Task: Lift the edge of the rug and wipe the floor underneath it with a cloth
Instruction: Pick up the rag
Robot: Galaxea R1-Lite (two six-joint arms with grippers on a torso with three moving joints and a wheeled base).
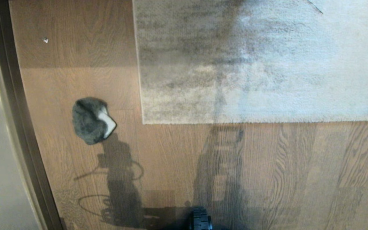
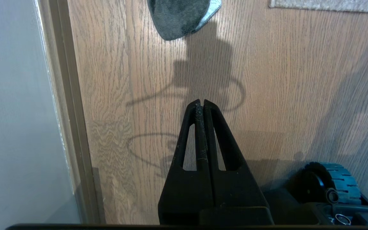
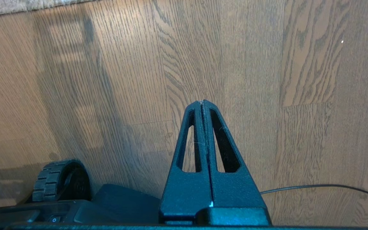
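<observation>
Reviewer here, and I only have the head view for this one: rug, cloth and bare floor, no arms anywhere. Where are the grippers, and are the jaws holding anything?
Observer: The left gripper hangs above the floor, jaws shut and empty.
Reviewer: How near is it to the cloth?
Observer: The cloth lies ahead of its tip, apart from it, untouched.
Reviewer: And the right one?
Observer: The right gripper is also shut on nothing, over bare planks, with the rug edge farther ahead.
Reviewer: Anything else I'm missing?
Observer: A thin black cable lies on the floor beside the right gripper.
</observation>
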